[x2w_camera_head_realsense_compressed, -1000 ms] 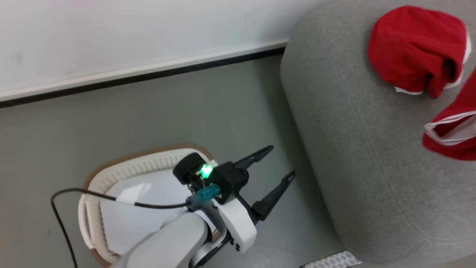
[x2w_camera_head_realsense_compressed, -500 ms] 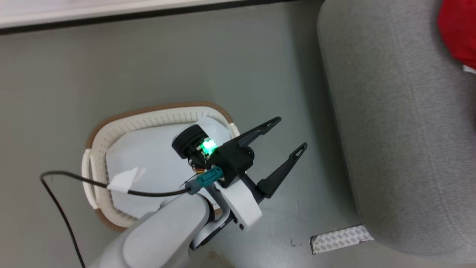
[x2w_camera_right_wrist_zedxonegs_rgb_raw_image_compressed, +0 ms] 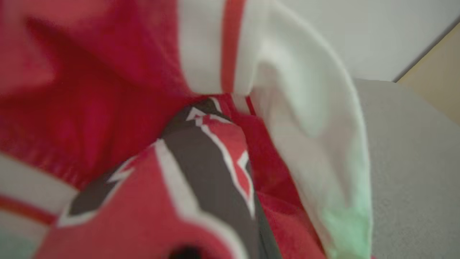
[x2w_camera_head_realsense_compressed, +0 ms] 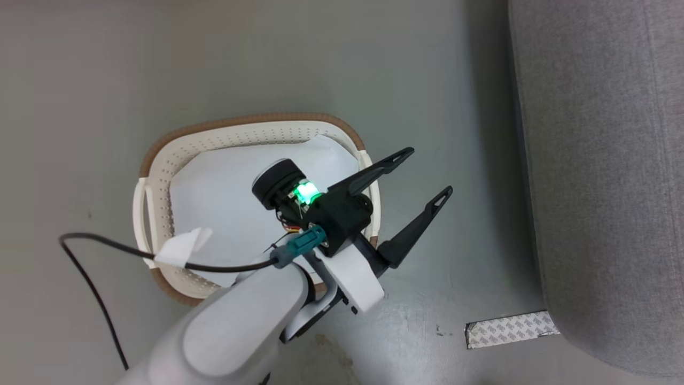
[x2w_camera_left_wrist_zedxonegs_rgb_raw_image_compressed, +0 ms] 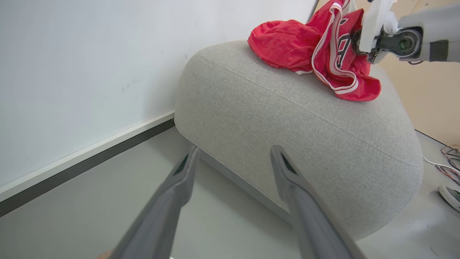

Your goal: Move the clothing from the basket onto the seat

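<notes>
left gripper [x2w_camera_head_realsense_compressed: 428, 171] stood open near the basket [x2w_camera_head_realsense_compressed: 240, 125]; right gripper [x2w_camera_left_wrist_zedxonegs_rgb_raw_image_compressed: 356, 40] was closed on clothing [x2w_camera_left_wrist_zedxonegs_rgb_raw_image_compressed: 287, 43] on the seat [x2w_camera_left_wrist_zedxonegs_rgb_raw_image_compressed: 287, 118].

The clothing [x2w_camera_left_wrist_zedxonegs_rgb_raw_image_compressed: 284, 43] is red, with white panels, red-and-white stripe trim and dark lettering edged in white. The basket [x2w_camera_head_realsense_compressed: 240, 136] is cream and dotted with holes, its rim brown; the sheet [x2w_camera_head_realsense_compressed: 224, 198] inside is plain white. The seat [x2w_camera_left_wrist_zedxonegs_rgb_raw_image_compressed: 287, 118] is light grey, and my left claw [x2w_camera_head_realsense_compressed: 427, 172] is black.
</notes>
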{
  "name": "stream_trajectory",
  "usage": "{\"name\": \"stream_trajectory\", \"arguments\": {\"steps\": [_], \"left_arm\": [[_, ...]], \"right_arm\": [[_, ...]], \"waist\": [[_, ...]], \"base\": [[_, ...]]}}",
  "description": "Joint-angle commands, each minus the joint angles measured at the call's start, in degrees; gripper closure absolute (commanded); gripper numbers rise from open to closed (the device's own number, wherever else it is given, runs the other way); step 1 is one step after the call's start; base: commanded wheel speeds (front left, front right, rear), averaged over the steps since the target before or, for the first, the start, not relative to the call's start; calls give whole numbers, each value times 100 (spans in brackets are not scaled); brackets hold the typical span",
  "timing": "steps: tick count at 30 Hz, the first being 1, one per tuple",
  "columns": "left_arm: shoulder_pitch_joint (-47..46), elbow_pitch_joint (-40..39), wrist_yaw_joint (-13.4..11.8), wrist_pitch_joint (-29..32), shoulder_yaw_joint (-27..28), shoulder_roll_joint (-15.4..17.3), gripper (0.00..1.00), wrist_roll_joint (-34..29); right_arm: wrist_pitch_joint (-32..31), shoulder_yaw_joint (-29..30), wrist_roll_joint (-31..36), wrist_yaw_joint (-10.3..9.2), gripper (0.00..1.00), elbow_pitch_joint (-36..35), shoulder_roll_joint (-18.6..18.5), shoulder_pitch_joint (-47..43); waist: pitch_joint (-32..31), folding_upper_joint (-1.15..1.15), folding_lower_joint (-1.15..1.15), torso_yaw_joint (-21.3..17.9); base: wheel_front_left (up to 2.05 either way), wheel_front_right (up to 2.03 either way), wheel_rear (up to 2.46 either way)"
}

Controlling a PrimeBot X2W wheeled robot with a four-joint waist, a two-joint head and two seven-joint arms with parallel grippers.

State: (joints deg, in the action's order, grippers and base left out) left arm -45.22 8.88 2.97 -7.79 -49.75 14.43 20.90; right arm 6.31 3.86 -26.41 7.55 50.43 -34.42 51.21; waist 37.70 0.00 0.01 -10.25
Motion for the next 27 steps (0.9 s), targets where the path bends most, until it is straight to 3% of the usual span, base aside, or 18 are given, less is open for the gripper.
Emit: {"name": "stream_trajectory", "arguments": {"steps": [1, 2, 9, 10, 11, 27], "left_arm": [[-49, 26, -1, -37, 12, -8, 0, -54], [-52, 46, -5, -54, 6, -12, 0, -47], [-6, 187, -43, -157, 14, -17, 0, 37], [9, 207, -41, -177, 11, -24, 0, 49], [19, 224, -40, -192, 5, -34, 0, 60], [409, 526, -111, -429, 27, -84, 0, 388]], "right_arm": [[-85, -69, -76, -13, 83, 66, -109, 99], [-233, -169, -146, -13, 83, 139, -114, 113], [-565, -705, -578, -13, 55, 201, -284, 107], [-583, -776, -636, -13, 36, 199, -303, 80], [-612, -842, -696, -13, 0, 204, -319, 60], [-1021, -1871, -1427, -13, 0, -405, -710, -394]], "waist": [[14, 0, -1, 14], [15, 0, -1, 21], [-153, 0, -1, 6], [-196, 0, -1, -5], [-240, 0, -1, -17], [-1406, 0, -1, -229]], "base": [[0, 0, 0], [0, 0, 0], [0, 0, 0], [0, 0, 0], [0, 0, 0], [0, 0, 0]]}}
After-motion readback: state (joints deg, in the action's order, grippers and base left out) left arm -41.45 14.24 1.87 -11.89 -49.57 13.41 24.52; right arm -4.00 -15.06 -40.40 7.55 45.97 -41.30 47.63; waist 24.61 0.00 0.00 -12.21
